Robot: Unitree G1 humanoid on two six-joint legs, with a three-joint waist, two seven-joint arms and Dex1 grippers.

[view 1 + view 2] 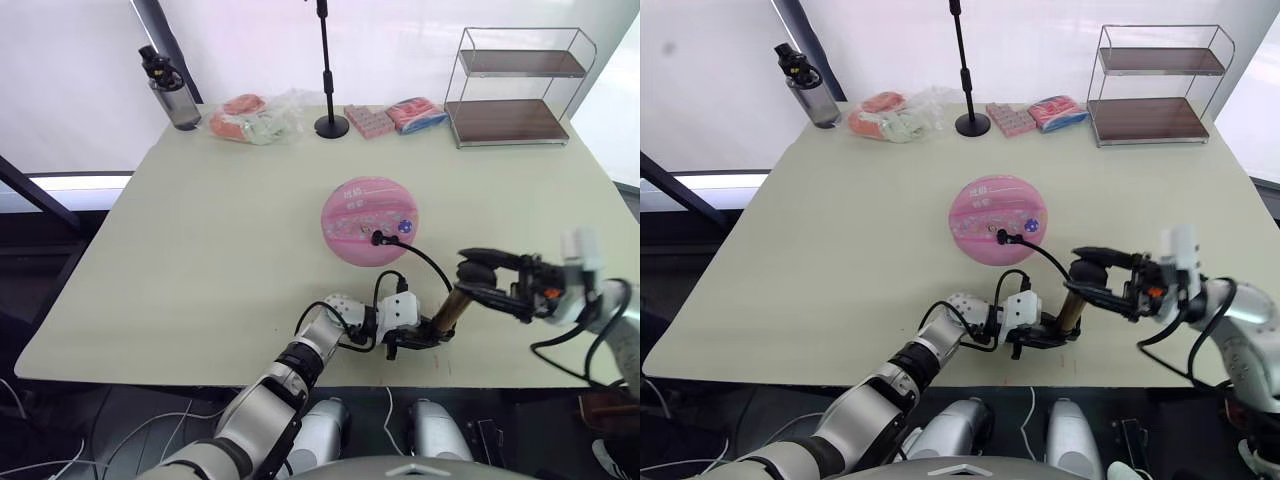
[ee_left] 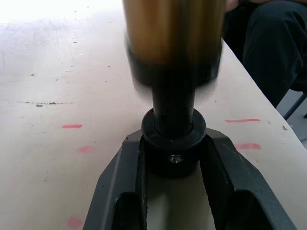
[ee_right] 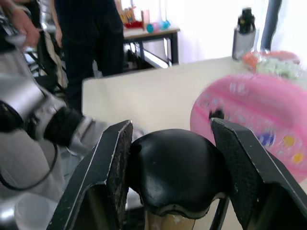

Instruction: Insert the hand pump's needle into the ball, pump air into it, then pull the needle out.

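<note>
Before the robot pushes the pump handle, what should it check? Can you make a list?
1. Needle fitting in the ball: ok, the fitting sits at the valve; the pin itself is hidden.
2. Left gripper holding the pump base: ok, clamped on the black end.
3. Right gripper on the handle: ok, fingers on both sides of it.
4. Hose free of kinks: ok, one smooth curve.
5. Ball firmness: cannot tell.
</note>
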